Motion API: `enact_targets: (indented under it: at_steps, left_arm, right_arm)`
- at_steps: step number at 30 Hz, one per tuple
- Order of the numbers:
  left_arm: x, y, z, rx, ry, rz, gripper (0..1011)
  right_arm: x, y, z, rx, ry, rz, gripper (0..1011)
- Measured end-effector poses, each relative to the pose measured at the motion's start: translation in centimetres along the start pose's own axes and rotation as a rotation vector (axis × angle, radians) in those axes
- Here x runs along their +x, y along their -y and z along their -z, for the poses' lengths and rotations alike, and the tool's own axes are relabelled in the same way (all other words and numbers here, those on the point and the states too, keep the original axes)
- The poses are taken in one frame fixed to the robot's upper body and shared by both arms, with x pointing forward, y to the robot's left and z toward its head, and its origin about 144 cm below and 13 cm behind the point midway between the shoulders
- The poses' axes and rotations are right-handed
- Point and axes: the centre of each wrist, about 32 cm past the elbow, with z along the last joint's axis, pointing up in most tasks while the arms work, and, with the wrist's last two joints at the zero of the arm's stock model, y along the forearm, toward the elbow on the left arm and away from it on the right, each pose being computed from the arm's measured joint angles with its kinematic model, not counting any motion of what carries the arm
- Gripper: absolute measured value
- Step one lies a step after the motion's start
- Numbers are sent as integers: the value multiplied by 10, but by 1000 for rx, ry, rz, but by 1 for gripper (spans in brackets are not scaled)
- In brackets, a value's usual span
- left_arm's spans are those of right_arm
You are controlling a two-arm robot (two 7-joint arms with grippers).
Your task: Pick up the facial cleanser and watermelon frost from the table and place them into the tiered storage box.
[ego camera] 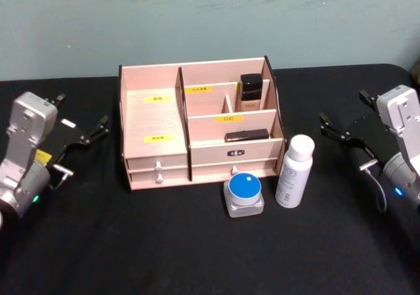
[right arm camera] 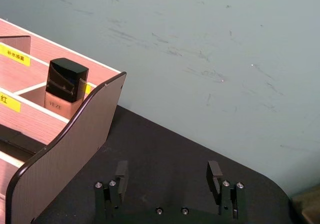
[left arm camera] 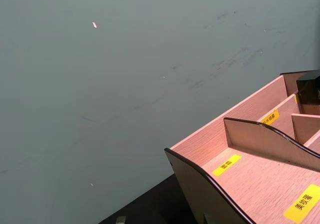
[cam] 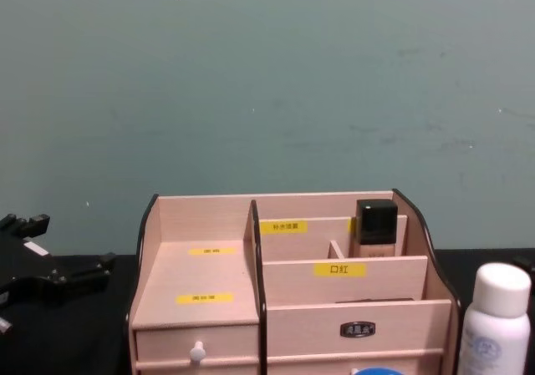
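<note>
Both claws are released, with fingers spread and nothing between them. The left claw hangs over the table just outside the box, and the right claw hangs beyond the box's other side. The cleanser stands upright inward of the right claw and nearer the robot, just beside the box's right front corner. The jar sits farther inward from that claw, beside the cleanser and just before the drawers. The head view takes in both items whole, plus a dark stick lying in a front compartment. The chest view catches the cleanser's upper part, a sliver of the jar's blue lid and the left claw at its edge. There a yellow label reads "口红". The right wrist view shows the right claw near the box's dark-edged side wall. Behind that wall stands a black-capped bottle lettered "VE ZE". A label there reads "补水喷雾". The left wrist view looks down into the box's left tiers, where the label writing is too small to be sure of.
</note>
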Motion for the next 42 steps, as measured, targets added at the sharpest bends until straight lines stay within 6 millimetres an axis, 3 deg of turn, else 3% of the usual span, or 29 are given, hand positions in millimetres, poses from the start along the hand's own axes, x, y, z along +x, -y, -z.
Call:
enact_targets:
  at_steps: [21, 42]
  left_arm:
    - [0, 0, 0, 0, 0, 0, 1010]
    - [0, 0, 0, 0, 0, 0, 1010]
  right_arm:
    - [7, 2, -2, 4, -37, -6, 1000]
    - [28, 50, -56, 88, -123, -133, 1000]
